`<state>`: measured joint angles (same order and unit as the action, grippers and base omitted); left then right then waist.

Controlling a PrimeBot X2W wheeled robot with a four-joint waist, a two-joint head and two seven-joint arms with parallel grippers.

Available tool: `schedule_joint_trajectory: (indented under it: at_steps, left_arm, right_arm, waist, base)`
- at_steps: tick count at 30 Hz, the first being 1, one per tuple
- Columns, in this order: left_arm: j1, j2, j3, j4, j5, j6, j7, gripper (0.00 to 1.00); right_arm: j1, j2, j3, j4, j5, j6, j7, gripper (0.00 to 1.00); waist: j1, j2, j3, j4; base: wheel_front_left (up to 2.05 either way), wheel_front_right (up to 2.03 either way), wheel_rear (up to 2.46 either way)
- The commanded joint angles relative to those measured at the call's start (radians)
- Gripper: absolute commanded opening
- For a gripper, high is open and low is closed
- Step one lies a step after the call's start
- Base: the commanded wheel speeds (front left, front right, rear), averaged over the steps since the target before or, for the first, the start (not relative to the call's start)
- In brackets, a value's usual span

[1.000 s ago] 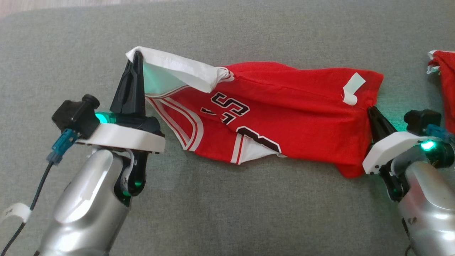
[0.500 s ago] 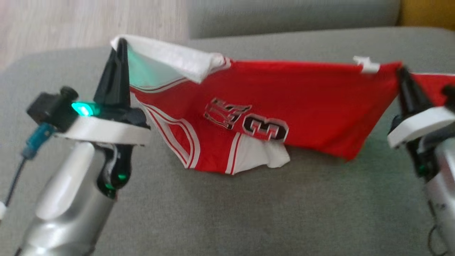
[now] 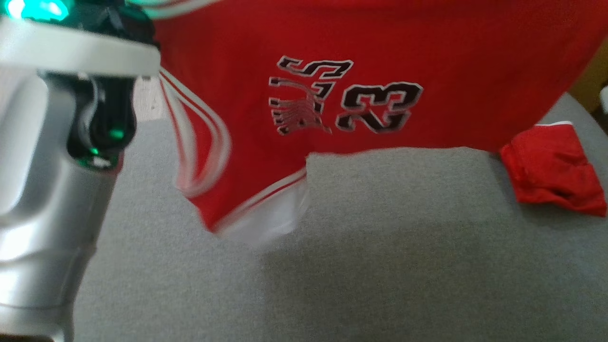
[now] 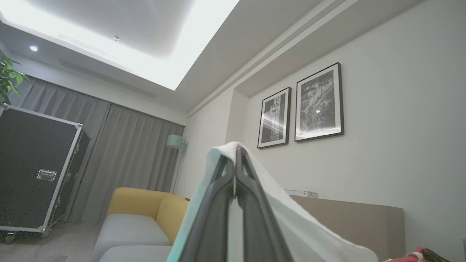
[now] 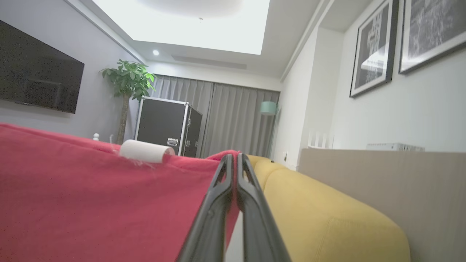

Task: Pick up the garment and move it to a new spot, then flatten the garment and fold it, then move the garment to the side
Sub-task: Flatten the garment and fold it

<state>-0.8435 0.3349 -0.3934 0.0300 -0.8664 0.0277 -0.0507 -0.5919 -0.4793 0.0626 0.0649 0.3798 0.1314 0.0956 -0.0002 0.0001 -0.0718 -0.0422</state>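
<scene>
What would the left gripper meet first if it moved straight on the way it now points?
Beyond the garment edge it clamps, the left gripper has free air, then probably the white wall left of the framed pictures; depth is unclear.

1. We read the number 23 (image 3: 380,107) on the front of the red jersey (image 3: 475,57) in the head view, in black digits edged with white
2. Just above the number and to its left we make out one letter S (image 3: 316,69), in the same black with white edging; folds bunch up the rest of the word, so we cannot give it
3. Under the S, beside the 23, sit the word's other letters, too bunched up by folds for us to read
4. The rolled white tag (image 5: 145,151) on the jersey's edge, in the right wrist view, shows us no legible print
5. The two framed prints (image 4: 302,107) on the wall are too small for us to read
</scene>
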Motion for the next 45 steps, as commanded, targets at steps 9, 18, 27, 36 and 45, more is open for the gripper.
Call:
schedule_joint_trajectory:
  at_steps: [9,18,27,36,45]
  left_arm:
    - [-0.190,0.051,-0.007,0.159,0.052,-0.003,0.079,0.00]
    - [-0.379,0.027,-0.044,0.440,0.123,-0.052,0.029,0.00]
    - [-0.645,-0.029,-0.002,0.669,0.191,-0.105,-0.199,0.00]
    - [-0.528,-0.093,-0.007,0.682,0.161,-0.156,-0.211,0.00]
    - [-0.123,-0.075,-0.097,0.525,0.099,-0.158,-0.211,0.00]
  right_arm:
    - [-0.175,-0.038,0.084,0.051,0.051,-0.001,0.082,0.00]
    - [-0.421,0.019,0.179,0.307,0.049,-0.001,-0.032,0.00]
    - [-0.738,0.102,0.125,0.606,-0.083,-0.001,-0.323,0.00]
    - [-0.705,0.089,0.192,0.735,-0.116,-0.001,-0.356,0.00]
    - [-0.403,0.069,0.176,0.701,-0.079,-0.001,-0.357,0.00]
  waist:
    - [0.0002,-0.0001,0.031,0.001]
    - [0.0002,-0.0001,0.212,0.028]
    - [0.0002,-0.0001,0.376,0.068]
    - [0.0002,-0.0001,0.450,0.133]
    - [0.0002,-0.0001,0.415,0.151]
  base:
    - [0.00,0.00,0.00]
    - [0.00,0.00,0.00]
    - [0.00,0.00,0.00]
    - [0.00,0.00,0.00]
    - [0.00,0.00,0.00]
